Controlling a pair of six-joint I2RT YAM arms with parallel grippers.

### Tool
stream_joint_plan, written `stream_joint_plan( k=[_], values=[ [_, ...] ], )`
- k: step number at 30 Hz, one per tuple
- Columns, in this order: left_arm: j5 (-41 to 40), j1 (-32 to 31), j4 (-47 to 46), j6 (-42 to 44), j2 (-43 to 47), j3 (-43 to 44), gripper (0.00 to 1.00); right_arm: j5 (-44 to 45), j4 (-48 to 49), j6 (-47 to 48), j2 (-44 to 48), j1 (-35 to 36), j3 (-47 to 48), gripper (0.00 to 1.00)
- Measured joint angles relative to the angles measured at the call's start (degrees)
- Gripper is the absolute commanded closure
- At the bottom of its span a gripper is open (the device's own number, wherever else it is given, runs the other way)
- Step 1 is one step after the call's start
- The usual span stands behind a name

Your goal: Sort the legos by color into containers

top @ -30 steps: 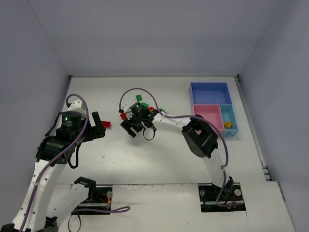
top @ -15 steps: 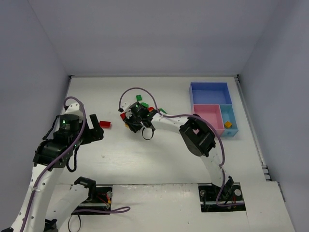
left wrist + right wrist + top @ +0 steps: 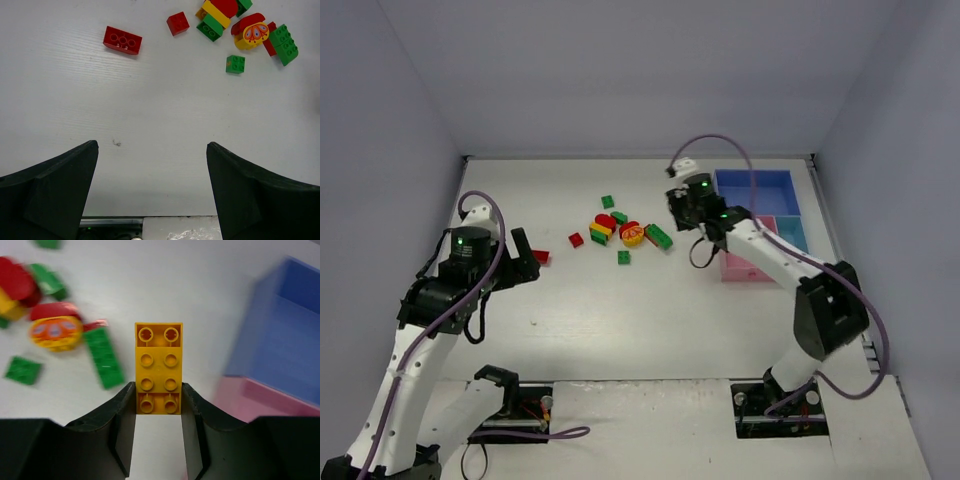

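Note:
An orange lego brick (image 3: pixel 158 369) hangs above the table, and my right gripper (image 3: pixel 158 385) is shut on its near end. In the top view that right gripper (image 3: pixel 682 210) is between the pile of legos (image 3: pixel 620 230) and the containers. The containers are a large blue one (image 3: pixel 755 192), a pink one (image 3: pixel 745 250) and a small light-blue one (image 3: pixel 792 235). My left gripper (image 3: pixel 151 146) is open with nothing between its fingers, well short of a red brick (image 3: pixel 122 40). In the top view the left gripper (image 3: pixel 525 260) is just left of that red brick (image 3: pixel 540 257).
Loose on the table lie a small red brick (image 3: pixel 177 23), a small green brick (image 3: pixel 235 64), a long green brick (image 3: pixel 103 357) and a red and yellow printed piece (image 3: pixel 55 330). The blue container's wall (image 3: pixel 290 330) rises close on the right of the held brick.
My right gripper shut on the orange brick at the pile and carried it right, toward the containers. The left arm shifted only slightly and stayed open.

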State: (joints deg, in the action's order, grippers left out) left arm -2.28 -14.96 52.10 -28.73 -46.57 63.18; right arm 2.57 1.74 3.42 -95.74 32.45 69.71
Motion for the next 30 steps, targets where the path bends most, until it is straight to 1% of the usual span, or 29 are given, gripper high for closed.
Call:
stream_joint_plan(
  k=[3,5,8,12,15,19,20,21,24,25,27,28,29,30],
  values=[
    [0.76,0.00,-1.49,-0.09,-1.18,-0.02,0.17,4.09,-1.31,-1.97,5.95,-8.72,-3.89,1.00],
    [1.09,0.00,-2.54,-0.15,-2.12,-0.04,0.17,6.25,-3.19,-3.32,8.09,-13.49,-6.08,1.00],
    [1.51,0.00,-3.93,-0.28,-2.99,-0.39,0.17,8.02,-6.25,-5.73,8.98,-19.74,-8.41,1.00],
    [2.01,0.00,-5.18,-0.48,-2.99,-1.22,0.17,8.09,-9.57,-10.16,8.98,-27.89,-9.01,1.00],
    [2.69,0.00,-6.05,-0.52,-2.97,-1.81,0.17,9.25,-10.40,-12.48,8.98,-32.65,-8.98,1.00],
    [3.04,0.00,-6.16,-0.50,-2.95,-2.16,0.17,9.86,-11.37,-14.16,8.13,-35.17,-8.50,0.97],
    [3.13,0.00,-6.16,-0.50,-2.95,-2.16,0.17,9.99,-11.41,-14.43,7.63,-35.47,-8.33,0.95],
    [3.19,0.00,-6.16,-0.50,-2.93,-2.16,0.17,10.10,-11.41,-14.80,6.93,-35.87,-8.20,0.89],
    [3.43,0.00,-6.25,-0.48,-2.93,-2.16,0.17,10.36,-11.63,-15.54,4.70,-36.33,-8.17,0.77],
    [3.48,0.00,-6.32,-0.48,-2.93,-2.16,0.17,10.58,-11.76,-15.69,3.93,-36.48,-8.17,0.75],
    [3.56,0.00,-6.51,-0.46,-2.95,-2.16,0.17,11.52,-11.56,-15.93,2.89,-36.52,-7.85,0.69],
    [3.58,0.00,-6.51,-0.46,-2.93,-2.16,0.18,11.69,-11.54,-16.04,2.73,-36.54,-7.67,0.68],
    [3.58,0.00,-6.51,-0.46,-2.93,-2.16,0.17,11.93,-11.52,-16.11,2.69,-36.54,-7.65,0.65],
    [3.58,0.00,-6.51,-0.46,-2.93,-2.16,0.18,12.20,-11.54,-16.28,2.69,-36.54,-7.65,0.56]
  ],
)
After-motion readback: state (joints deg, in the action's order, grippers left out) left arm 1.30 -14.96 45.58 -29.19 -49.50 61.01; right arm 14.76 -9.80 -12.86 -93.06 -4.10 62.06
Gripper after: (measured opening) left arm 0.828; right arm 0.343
